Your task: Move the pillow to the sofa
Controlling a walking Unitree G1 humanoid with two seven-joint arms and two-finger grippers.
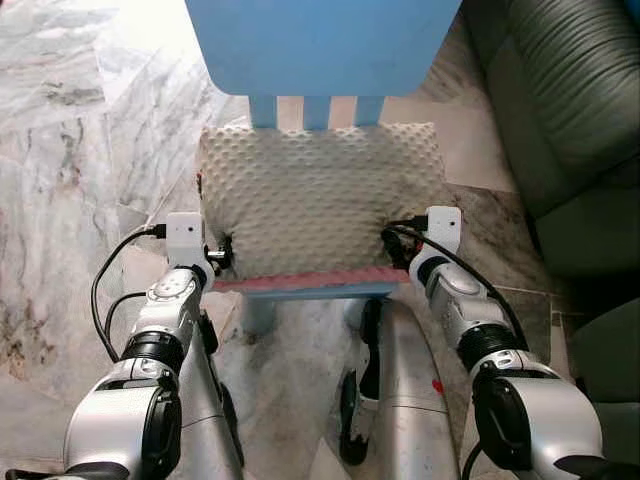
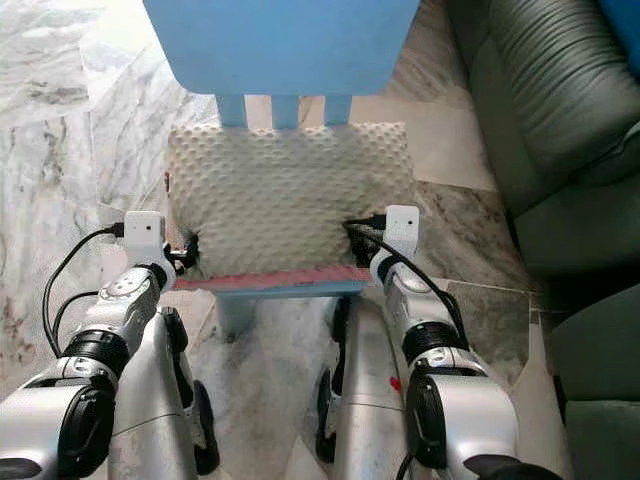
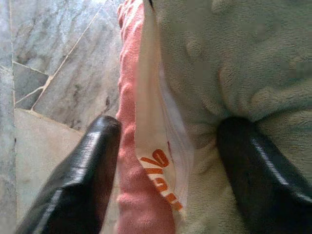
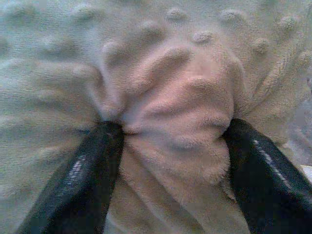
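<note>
Left eye view sets out the relation the coming lift turns on: the pillow [image 1: 320, 195] lies flat on the seat of a blue chair [image 1: 322, 40], its long axis running from the robot's left to its right, with one gripper at each short end — so neither arm is nearer, and the load is shared across its length. The left gripper [image 1: 222, 253] meets the near left corner and the right gripper [image 1: 392, 243] the near right edge, both just above the pink strip [image 1: 310, 278] along the pillow's front. The dark green sofa [image 1: 560, 110] stands to the robot's right, well apart from the chair, so I judge the carry will need a turn that way with both ends kept level. Left wrist view adds what the head cameras cannot resolve: its fingers [image 3: 87, 175] straddle the pillow's edge — one against the pink seam and a white label printed in orange [image 3: 158, 170], the other pressed into the cream nap. Right wrist view shows the other pair of fingers [image 4: 83, 180] pinching a bunched fold of dotted fabric. Both sets of jaws look clamped on cloth.
</note>
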